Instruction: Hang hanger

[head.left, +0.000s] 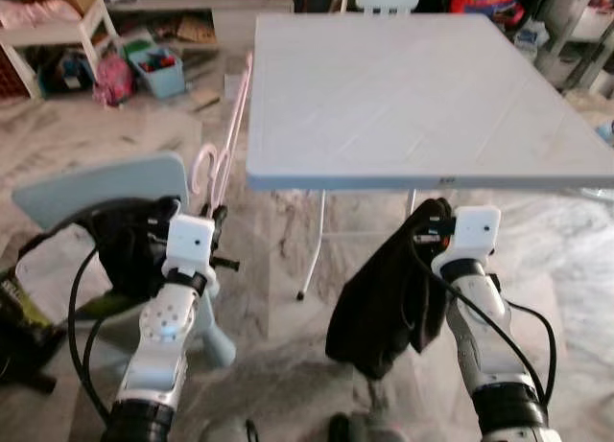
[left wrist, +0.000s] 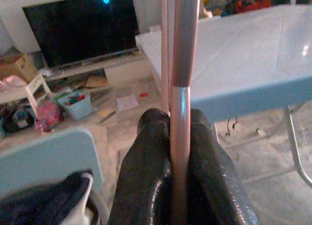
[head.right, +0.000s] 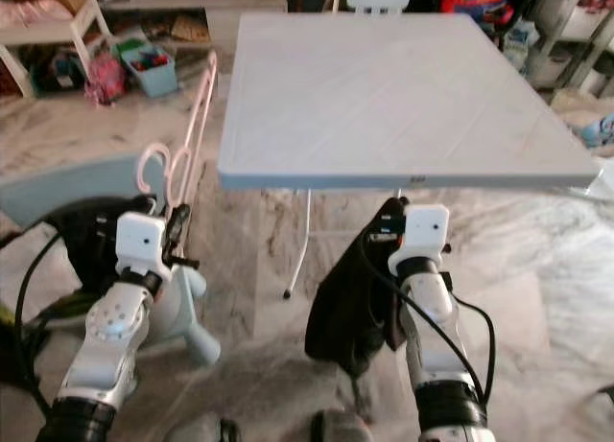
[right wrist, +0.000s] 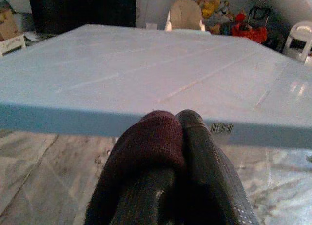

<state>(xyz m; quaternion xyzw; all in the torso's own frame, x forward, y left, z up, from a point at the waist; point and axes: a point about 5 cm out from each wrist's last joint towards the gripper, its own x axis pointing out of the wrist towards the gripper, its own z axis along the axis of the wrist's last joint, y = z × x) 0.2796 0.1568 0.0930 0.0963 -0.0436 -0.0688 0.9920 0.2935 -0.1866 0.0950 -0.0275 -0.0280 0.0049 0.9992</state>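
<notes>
A pink plastic hanger rises from my left gripper, which is shut on its lower part; its hook curls just above the fingers. In the left wrist view the pink hanger runs up between the two black fingers. My right gripper is shut on a dark garment that hangs down in front of the table's near edge. In the right wrist view the dark cloth bunches over the fingers, just below the table edge.
A pale blue folding table stands straight ahead on thin white legs. A light blue chair with dark clothing on it is at my left. Toy bins and shelves line the far wall; a TV stands behind.
</notes>
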